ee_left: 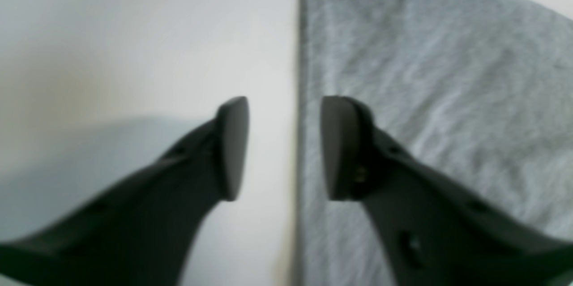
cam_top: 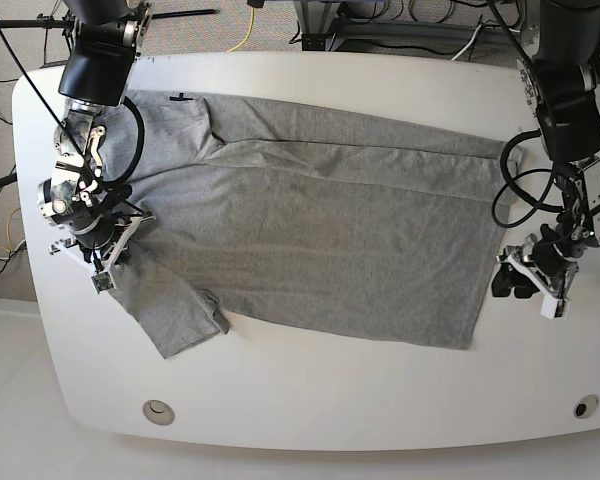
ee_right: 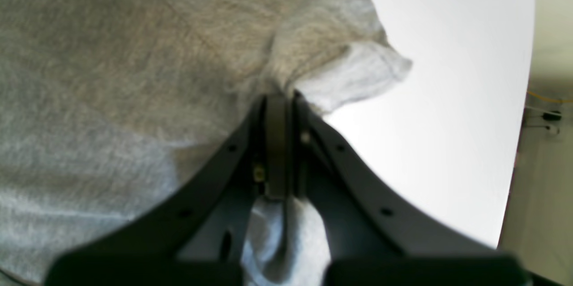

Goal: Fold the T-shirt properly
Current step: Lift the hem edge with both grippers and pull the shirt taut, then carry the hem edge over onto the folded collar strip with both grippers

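The heather-grey T-shirt point(cam_top: 320, 230) lies spread on the white table point(cam_top: 310, 390), collar to the left with a small dark label point(cam_top: 180, 97), hem to the right. My right gripper point(cam_top: 108, 262) is at the shirt's left side, above the near sleeve point(cam_top: 180, 320). In the right wrist view this gripper point(ee_right: 280, 98) is shut on a pinch of T-shirt point(ee_right: 112, 53) fabric that bunches behind the fingers. My left gripper point(cam_top: 510, 278) stands open at the hem's right edge. In the left wrist view the left gripper point(ee_left: 286, 147) has one finger over bare table and one over the T-shirt point(ee_left: 425, 75), with nothing gripped.
The shirt covers most of the table's middle. Bare white table shows along the front edge, with a round hole point(cam_top: 158, 410) at front left and another point(cam_top: 585, 405) at front right. Cables point(cam_top: 250, 30) lie on the floor behind the table.
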You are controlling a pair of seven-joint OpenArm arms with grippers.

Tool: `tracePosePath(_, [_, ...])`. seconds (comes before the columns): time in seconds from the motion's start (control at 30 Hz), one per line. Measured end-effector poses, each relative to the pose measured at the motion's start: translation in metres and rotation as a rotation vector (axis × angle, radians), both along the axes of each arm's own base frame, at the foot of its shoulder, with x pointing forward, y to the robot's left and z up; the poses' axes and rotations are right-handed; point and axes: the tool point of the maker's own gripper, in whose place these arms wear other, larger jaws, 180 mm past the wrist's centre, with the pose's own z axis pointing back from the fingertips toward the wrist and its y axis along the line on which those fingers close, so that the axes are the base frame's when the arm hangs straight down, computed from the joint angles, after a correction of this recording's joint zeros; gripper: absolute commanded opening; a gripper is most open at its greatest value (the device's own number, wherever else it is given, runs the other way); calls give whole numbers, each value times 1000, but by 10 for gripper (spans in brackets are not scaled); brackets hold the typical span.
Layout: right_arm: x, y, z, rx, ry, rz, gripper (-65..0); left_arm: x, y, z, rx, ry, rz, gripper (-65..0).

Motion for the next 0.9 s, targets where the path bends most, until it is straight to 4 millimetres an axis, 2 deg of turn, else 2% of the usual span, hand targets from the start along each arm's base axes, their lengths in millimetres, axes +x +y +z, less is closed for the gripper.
tracePosePath(0.17, [0, 0, 0, 0, 0, 0, -650, 20, -25, 20, -59, -112, -15, -102])
tracePosePath(0.3, [0, 0, 0, 0, 0, 0, -650, 23, -35, 21, -85, -132, -9, -36])
tracePosePath(0.4, [-1, 0, 0, 0, 1, 0, -650, 25, -35, 14, -88, -116, 39, -31])
tracePosePath(0.63, [-1, -1, 0, -2, 2, 0, -650, 33, -19, 3, -97, -115, 182, -30])
tracePosePath(0.83, [-1, 0, 0, 0, 1, 0, -650, 29, -22, -36, -94, -1, 192, -32])
tracePosePath(0.9, [-1, 0, -1, 0, 1, 0, -650, 31, -21, -38, -120, -10, 206, -32])
